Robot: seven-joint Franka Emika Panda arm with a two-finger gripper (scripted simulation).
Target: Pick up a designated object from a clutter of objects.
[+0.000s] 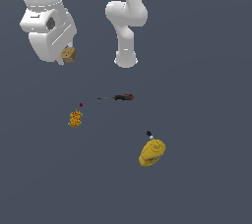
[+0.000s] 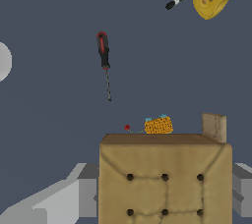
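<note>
1. The tool [image 1: 66, 57] hangs at the end of the white Panda arm [image 1: 49, 24] in the upper part of the exterior view, toward that view's left, well above the dark tabletop [image 1: 206, 95]
2. The tool is closed on the tan block [image 1: 68, 54]; in the wrist view the grey fingers [image 2: 87, 194] press against both sides of the block, which fills the foreground between them
3. The tan block [image 2: 165, 181] is a boxy thing with a light-brown face, faint seams and a grid of small dark dots; it is held clear of the tabletop, apart from every other item
4. A small tan piece [image 2: 214, 126] stands up behind the block's far edge in the wrist view; what it is cannot be told
5. The orange knobbly lump [image 1: 75, 118] lies on the tabletop below the tool in the exterior view, with a tiny red tip [image 1: 81, 104] just beside it; the wrist view shows it just past the block's upper edge
6. The screwdriver [image 1: 118, 97], with a red-and-black handle and a thin dark shaft, lies flat near the middle of the exterior view, to the exterior view's right of the lump and apart from it
7. The yellow bottle-like object [image 1: 151, 152] lies lower and toward the exterior view's right, well apart from the screwdriver and the lump; a red and blue label shows on it in the wrist view
8. The arm's white base column [image 1: 126, 46] stands on the tabletop behind the screwdriver
</note>
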